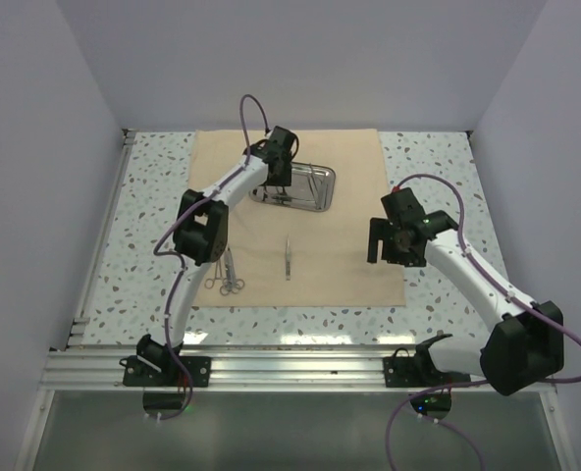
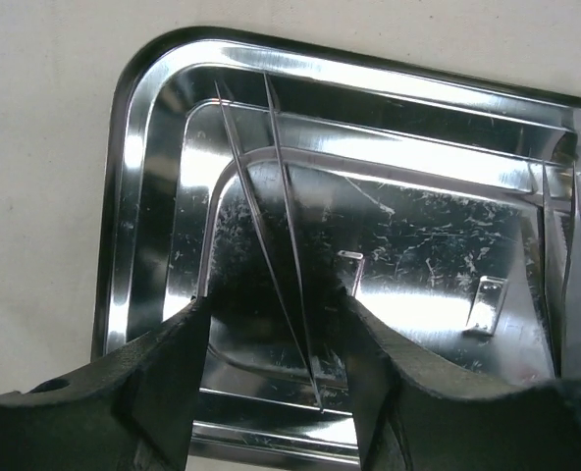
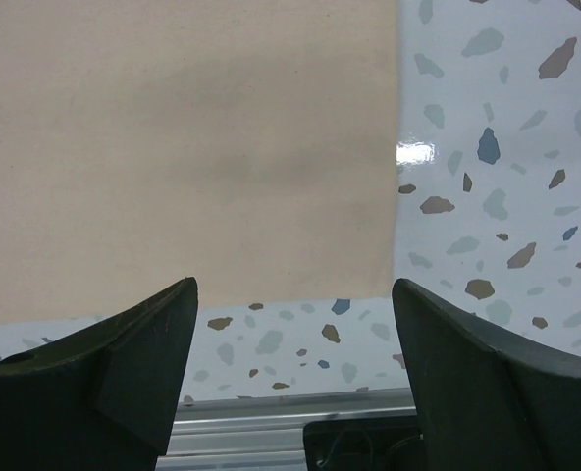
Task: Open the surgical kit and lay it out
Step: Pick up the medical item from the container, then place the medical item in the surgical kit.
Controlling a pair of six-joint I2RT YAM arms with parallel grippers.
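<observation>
The beige cloth wrap point(image 1: 300, 226) lies spread flat on the table. The steel tray point(image 1: 310, 188) sits on its far middle part. My left gripper point(image 1: 279, 186) hangs low over the tray's left end, open. In the left wrist view its fingers point(image 2: 173, 363) stand on either side of thin steel tweezers point(image 2: 281, 255) that lie in the tray point(image 2: 143, 196); I see no contact. Scissor-like instruments point(image 1: 227, 275) and a thin straight one point(image 1: 288, 257) lie on the cloth. My right gripper point(image 1: 389, 240) is open and empty above the cloth's right edge point(image 3: 173, 147).
Another thin instrument point(image 2: 565, 265) rests against the tray's right wall. The terrazzo table point(image 3: 497, 147) shows right of and in front of the cloth. An aluminium rail point(image 1: 290, 368) runs along the near edge. White walls enclose the table on three sides.
</observation>
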